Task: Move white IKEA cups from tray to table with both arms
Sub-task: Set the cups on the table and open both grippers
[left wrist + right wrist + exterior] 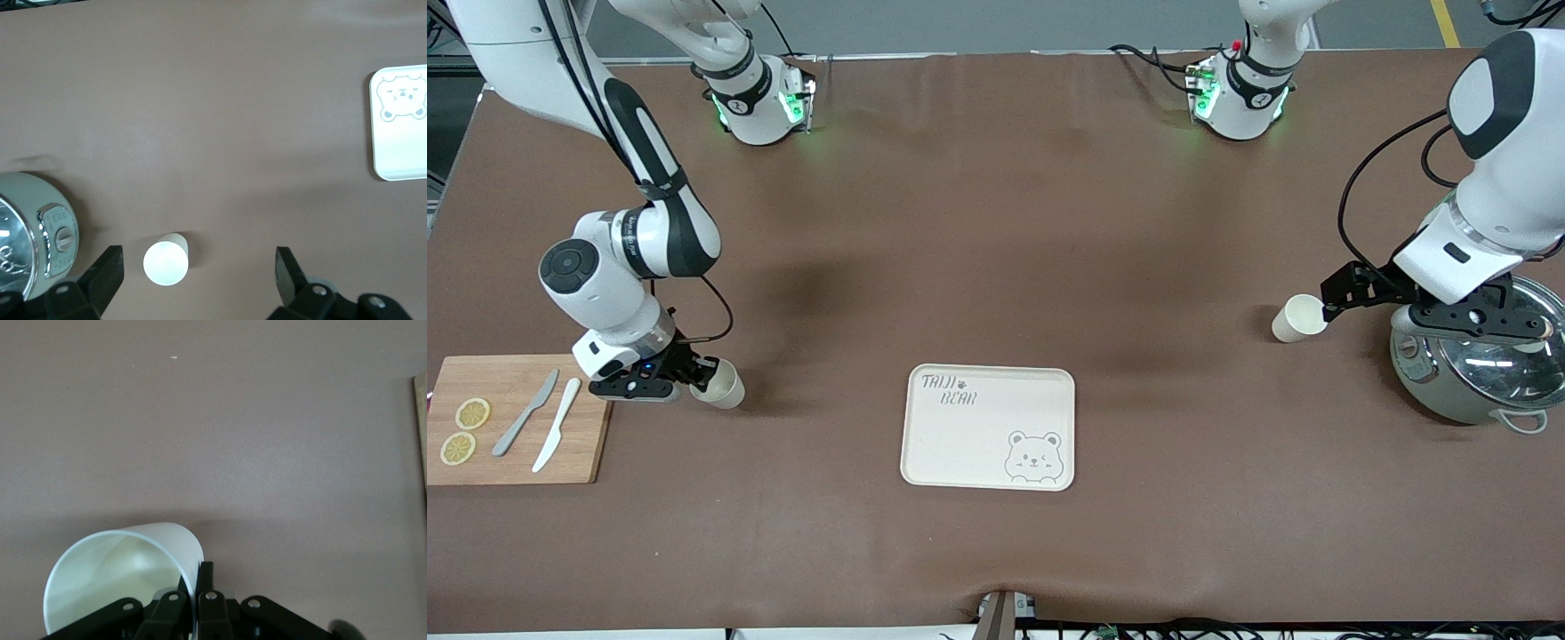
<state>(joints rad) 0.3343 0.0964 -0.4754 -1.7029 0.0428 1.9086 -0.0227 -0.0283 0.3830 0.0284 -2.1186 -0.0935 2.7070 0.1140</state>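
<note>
Front view: you look down from high across the worktop (996,222), facing both arm bases along the top edge; the whole surface is in frame, seen from afar.

Left wrist view: you look almost straight down from above the left hand (197,280), moderately close. It shares with the front view one white cup (166,259), the grey-green pot (33,233) and a corner of the bear tray (400,120).

Right wrist view: you look down past the right hand (193,603), very close. It shares with the front view the other white cup (120,577) pinched there.
</note>
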